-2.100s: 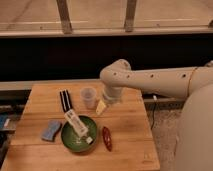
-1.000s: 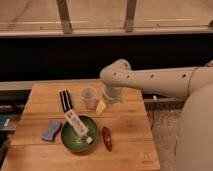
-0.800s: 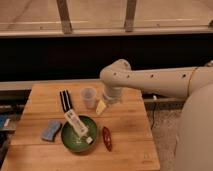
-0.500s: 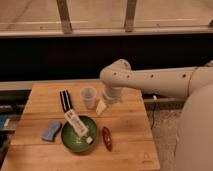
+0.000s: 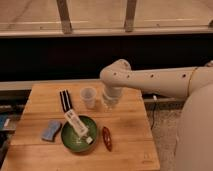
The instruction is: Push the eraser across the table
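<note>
The eraser point(image 5: 65, 100), a small black oblong block with a pale stripe, lies on the back left part of the wooden table point(image 5: 125, 127). My gripper point(image 5: 110, 103) points down over the table's back middle, just right of a pale cup point(image 5: 88, 96) and well to the right of the eraser. It does not touch the eraser. My white arm reaches in from the right.
A green bowl point(image 5: 75, 137) with a white rectangular piece point(image 5: 77, 126) resting in it sits at front centre. A blue-grey sponge point(image 5: 50, 130) lies to its left, a dark red object point(image 5: 106, 138) to its right. A dark wall and a rail run behind the table.
</note>
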Controlling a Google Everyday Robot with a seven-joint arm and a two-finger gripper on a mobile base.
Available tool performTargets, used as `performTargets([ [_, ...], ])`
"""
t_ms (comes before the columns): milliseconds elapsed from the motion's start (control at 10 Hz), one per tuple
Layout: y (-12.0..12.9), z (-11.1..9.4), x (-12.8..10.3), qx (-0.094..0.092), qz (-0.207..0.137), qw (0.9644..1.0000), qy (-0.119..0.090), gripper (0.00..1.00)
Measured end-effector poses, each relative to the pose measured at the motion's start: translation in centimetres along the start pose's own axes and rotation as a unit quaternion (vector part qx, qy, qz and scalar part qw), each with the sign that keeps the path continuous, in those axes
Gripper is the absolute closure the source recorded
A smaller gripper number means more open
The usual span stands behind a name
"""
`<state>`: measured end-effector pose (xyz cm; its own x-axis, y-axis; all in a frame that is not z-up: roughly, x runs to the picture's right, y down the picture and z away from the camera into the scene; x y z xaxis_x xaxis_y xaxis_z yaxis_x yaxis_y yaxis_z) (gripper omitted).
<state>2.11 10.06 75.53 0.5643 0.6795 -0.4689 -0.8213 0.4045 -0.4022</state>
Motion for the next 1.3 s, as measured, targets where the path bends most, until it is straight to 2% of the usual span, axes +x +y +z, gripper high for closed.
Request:
performTargets([
  [100, 0.0, -0.1, 0.0, 0.001, -0.001, 1.0, 0.0, 0.92],
  [200, 0.0, -0.1, 0.0, 0.003, -0.003, 1.0, 0.001, 0.97],
  [300, 0.7, -0.7, -0.2, 0.013, -0.019, 0.9997, 0.007, 1.0],
  [700, 5.2, -4.7, -3.0, 0.034, -0.074, 0.9967, 0.009, 1.0],
  [800, 5.7, -4.9, -3.5, 0.039, -0.083, 0.9957, 0.011, 1.0],
  [1000, 7.7, -3.8, -6.8, 0.045, -0.114, 0.9924, 0.007, 1.0],
  [1300, 8.3, -1.8, -10.8, 0.044, -0.132, 0.9903, 0.006, 1.0],
])
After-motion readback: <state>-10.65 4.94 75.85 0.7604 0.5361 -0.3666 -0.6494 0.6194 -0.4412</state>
